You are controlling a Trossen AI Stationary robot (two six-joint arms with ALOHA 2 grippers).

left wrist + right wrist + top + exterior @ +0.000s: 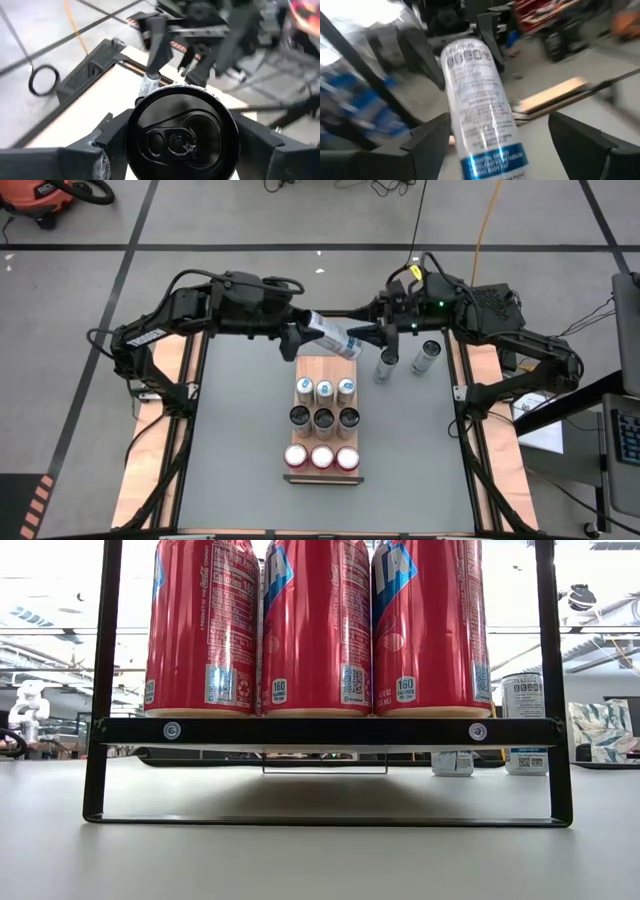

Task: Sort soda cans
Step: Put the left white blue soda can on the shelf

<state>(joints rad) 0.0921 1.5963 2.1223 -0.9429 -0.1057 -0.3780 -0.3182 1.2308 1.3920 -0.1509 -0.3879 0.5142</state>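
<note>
Soda can (331,336), a handover in mid-air above the far end of the rack (322,470).

It is stiff, smooth and likely slippery, so I hold it round the body. My left gripper (298,336) clamps it near the dark top; my right gripper (362,333) stands open at its other end. Both my arms reach inward, meeting over the table's (240,440) far side.

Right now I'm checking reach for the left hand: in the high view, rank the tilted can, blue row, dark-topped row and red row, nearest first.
1. Tilted can, held in the left hand.
2. Blue row, just below on the rack.
3. Dark-topped row, rack's middle.
4. Red row, rack's near end.
</note>
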